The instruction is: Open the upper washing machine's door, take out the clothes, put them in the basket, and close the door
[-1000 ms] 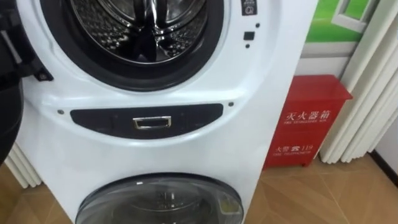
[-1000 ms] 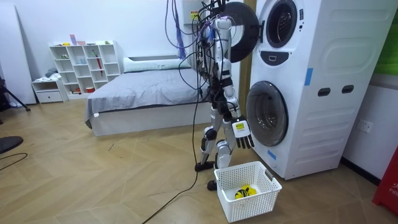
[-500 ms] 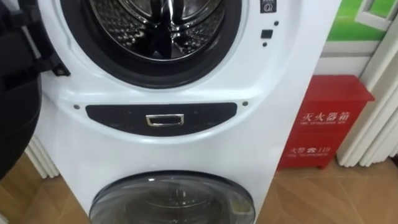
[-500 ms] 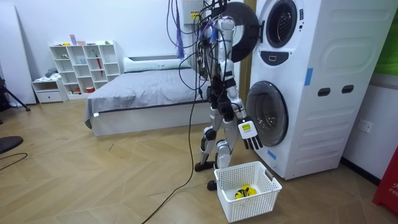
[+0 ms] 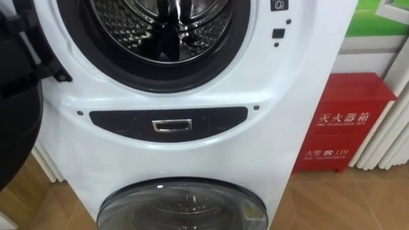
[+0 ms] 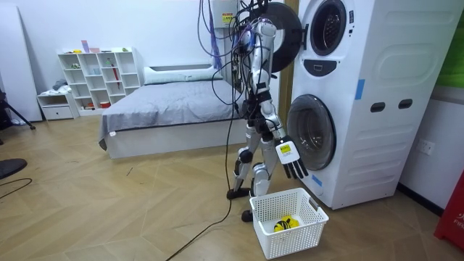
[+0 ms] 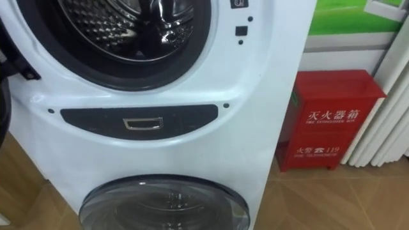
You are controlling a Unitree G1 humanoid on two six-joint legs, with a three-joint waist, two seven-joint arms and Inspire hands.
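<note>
While the robot stands before it, white stacked washing machine [image 6: 362,101]: ahead of the fingers, upper door [image 6: 279,32] swung open, steel drum [image 5: 160,25] exposed. Red fire cabinet [image 5: 348,121]: well apart from the fingers. White laundry basket [image 6: 290,243]: on the floor below the fingers. Right hand [image 6: 291,161]: hanging low beside the lower door [image 6: 308,134], fingers straight, released, holding nothing. Yellow-and-black bundle [image 6: 284,223]: in the basket.

Right robot hand [image 6: 290,158] now slightly nearer the lower door [image 6: 310,135], seemingly swung forward, head camera shifted, washing machine [image 5: 192,147] sitting further right in the eye views
</note>
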